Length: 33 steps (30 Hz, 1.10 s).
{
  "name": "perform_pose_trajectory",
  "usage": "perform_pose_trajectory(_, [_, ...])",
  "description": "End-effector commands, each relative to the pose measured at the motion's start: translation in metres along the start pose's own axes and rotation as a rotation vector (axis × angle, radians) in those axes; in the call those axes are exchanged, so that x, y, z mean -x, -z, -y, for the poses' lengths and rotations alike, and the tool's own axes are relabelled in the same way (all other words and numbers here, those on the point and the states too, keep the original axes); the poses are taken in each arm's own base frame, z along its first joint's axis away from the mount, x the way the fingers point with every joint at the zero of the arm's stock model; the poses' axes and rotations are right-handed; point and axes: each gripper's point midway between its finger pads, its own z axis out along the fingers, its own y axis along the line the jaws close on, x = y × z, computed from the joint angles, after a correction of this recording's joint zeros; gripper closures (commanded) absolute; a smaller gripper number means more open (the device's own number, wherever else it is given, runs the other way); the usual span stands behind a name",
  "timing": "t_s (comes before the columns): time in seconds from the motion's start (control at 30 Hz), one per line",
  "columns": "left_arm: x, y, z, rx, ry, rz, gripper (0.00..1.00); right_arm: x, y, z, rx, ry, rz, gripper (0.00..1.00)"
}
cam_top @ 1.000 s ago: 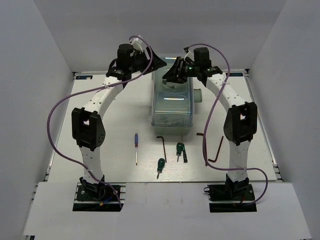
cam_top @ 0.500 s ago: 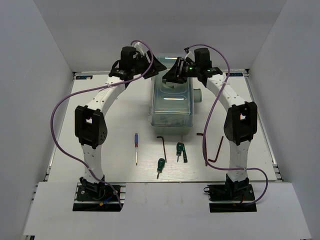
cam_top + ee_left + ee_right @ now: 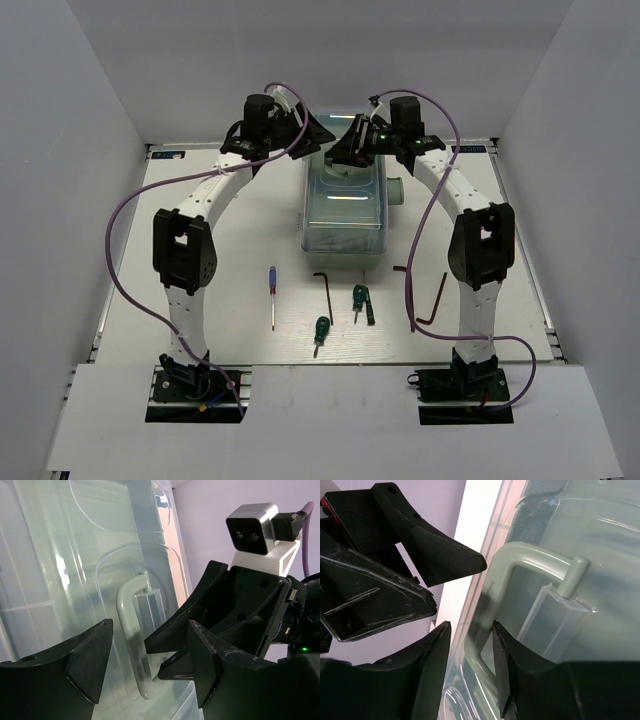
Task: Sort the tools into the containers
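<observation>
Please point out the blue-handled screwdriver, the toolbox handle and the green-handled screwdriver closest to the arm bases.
blue-handled screwdriver [image 3: 272,296]: top view, on the shaft just under the handle.
toolbox handle [image 3: 535,556]: right wrist view, on its top bar.
closest green-handled screwdriver [image 3: 321,328]: top view, on the green handle.

a pale table [image 3: 240,240] sits enclosed by plain white walls [image 3: 70,120] on three sides.

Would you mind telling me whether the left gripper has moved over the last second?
Yes. In the top view the left gripper has edged slightly downward, away from the far end of the toolbox, which has stayed put.
</observation>
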Motion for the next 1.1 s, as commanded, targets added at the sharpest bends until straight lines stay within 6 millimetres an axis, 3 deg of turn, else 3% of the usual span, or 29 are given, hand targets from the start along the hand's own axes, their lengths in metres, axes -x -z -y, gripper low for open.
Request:
perform_pose_trajectory(0.0, [0.010, 0.004, 0.022, -0.049, -0.024, 0.014, 0.29, -0.011, -0.002, -0.019, 0.067, -0.002, -0.043, 0.56])
perform_pose_trajectory(0.23, [0.011, 0.005, 0.023, -0.041, -0.018, 0.006, 0.29, -0.008, 0.000, -0.022, 0.082, -0.004, -0.037, 0.57])
perform_pose_trajectory(0.3, [0.003, 0.000, 0.012, -0.013, 0.004, -0.022, 0.30, -0.008, 0.000, -0.021, 0.085, -0.011, -0.040, 0.57])
perform_pose_trajectory(0.33, [0.009, 0.002, 0.020, -0.024, -0.005, -0.011, 0.30, -0.007, 0.001, -0.022, 0.088, -0.011, -0.037, 0.57])
perform_pose_trajectory(0.43, [0.006, 0.000, 0.019, -0.019, 0.009, -0.042, 0.30, -0.006, 0.002, -0.024, 0.096, -0.010, -0.035, 0.57])
perform_pose_trajectory(0.5, [0.000, -0.006, 0.009, 0.004, 0.019, -0.066, 0.31, -0.006, 0.001, -0.025, 0.099, -0.007, -0.034, 0.57])
perform_pose_trajectory(0.97, [-0.011, -0.007, 0.011, 0.017, 0.022, -0.134, 0.31, -0.004, 0.003, -0.026, 0.108, -0.014, -0.031, 0.57])
perform_pose_trajectory(1.07, [-0.012, -0.006, 0.012, 0.010, 0.022, -0.140, 0.31, -0.005, 0.004, -0.028, 0.127, 0.020, -0.036, 0.37])
